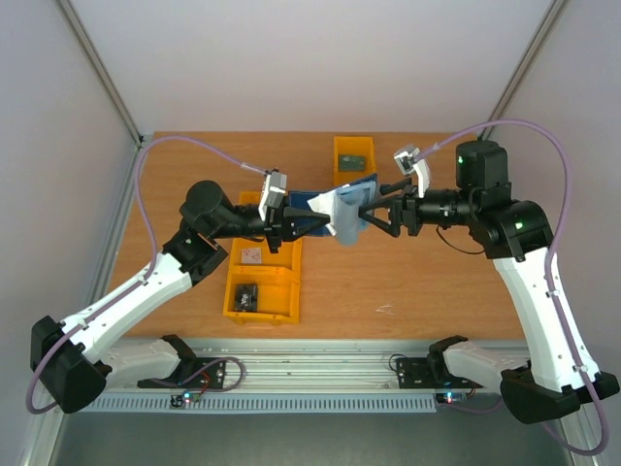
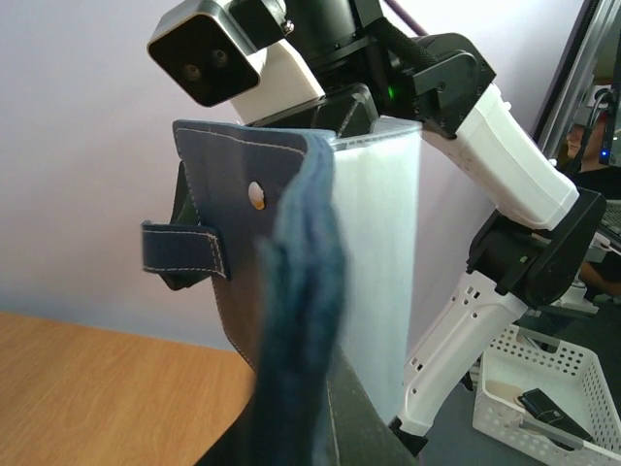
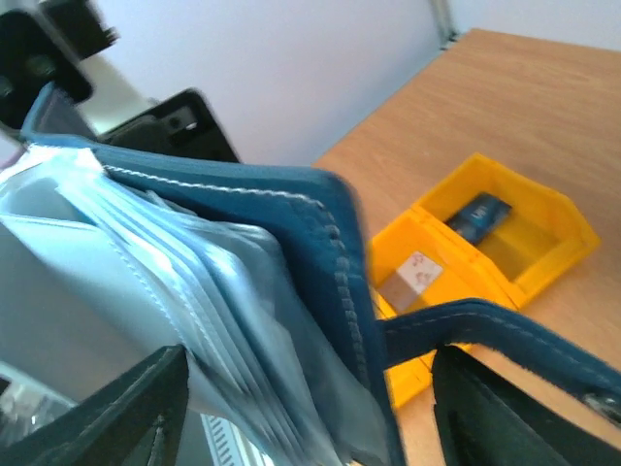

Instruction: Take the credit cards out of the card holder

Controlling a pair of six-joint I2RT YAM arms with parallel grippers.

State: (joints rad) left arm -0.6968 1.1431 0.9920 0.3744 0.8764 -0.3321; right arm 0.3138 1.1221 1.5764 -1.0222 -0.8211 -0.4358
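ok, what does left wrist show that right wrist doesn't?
Left wrist only: the snap stud on the outer face of the card holder, the right arm, a white basket. Right wrist only: clear sleeves fanned open inside, yellow bins below. Both: the card holder held up off the table; no card clearly visible.
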